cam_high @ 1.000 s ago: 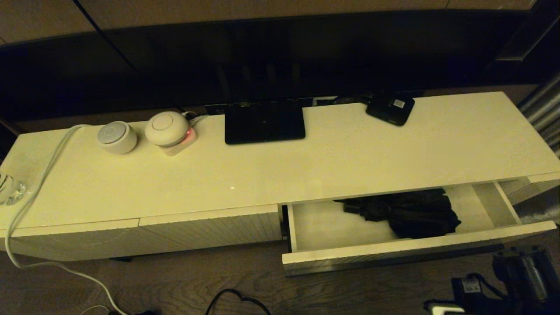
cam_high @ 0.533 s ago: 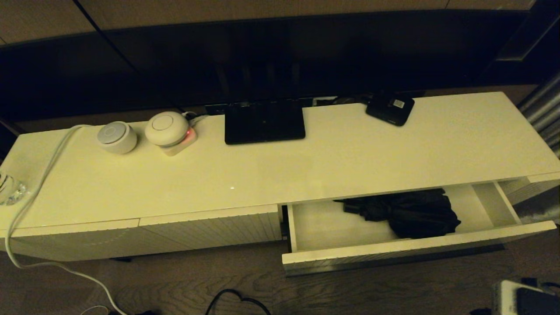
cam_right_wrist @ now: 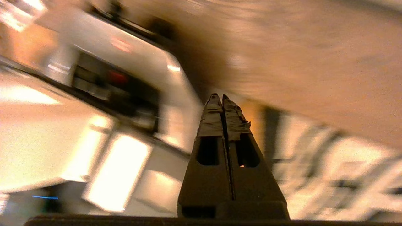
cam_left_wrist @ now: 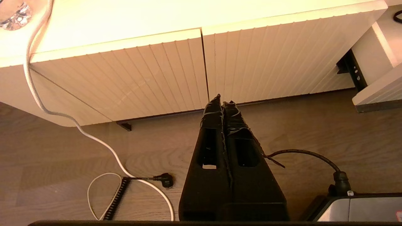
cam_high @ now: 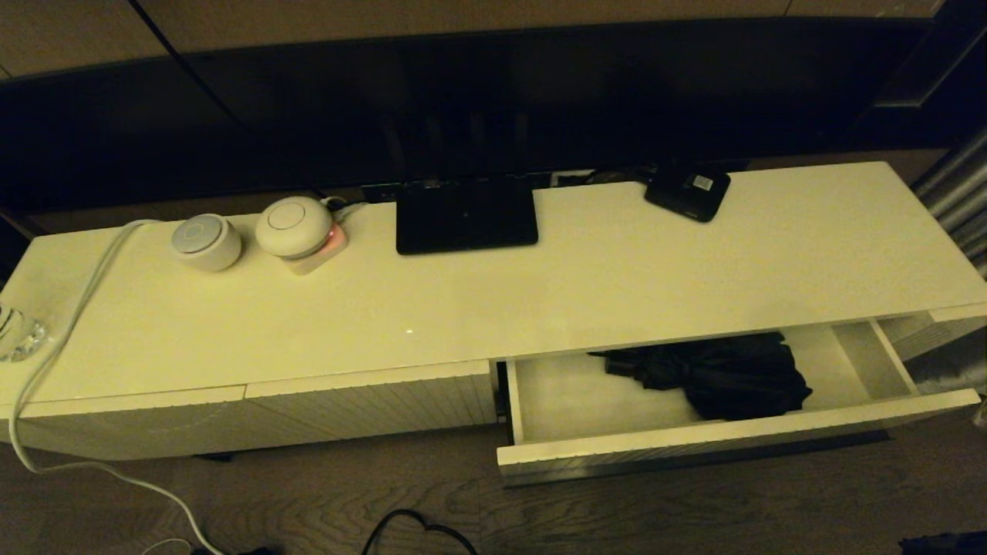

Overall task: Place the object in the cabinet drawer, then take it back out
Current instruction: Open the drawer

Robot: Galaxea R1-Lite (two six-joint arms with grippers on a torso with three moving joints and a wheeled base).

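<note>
Umbrella (cam_high: pixel 709 374) lies in the open drawer (cam_high: pixel 694 438), light, floppy and slippery, so I'd grab its stiff handle end not the bunched cloth; left claw (cam_left_wrist: pixel 223 102) and right claw (cam_right_wrist: pixel 219 98) both pressed together, empty, off the drawer.

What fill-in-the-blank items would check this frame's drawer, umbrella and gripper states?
1. The black umbrella lies inside the ____ cabinet drawer.
2. The left gripper, low in front of the ribbed cabinet fronts, has its fingers ____.
3. The right gripper holds ____.
4. The small black box sits on the cabinet ____.

Missing words: open; shut; nothing; top
</note>
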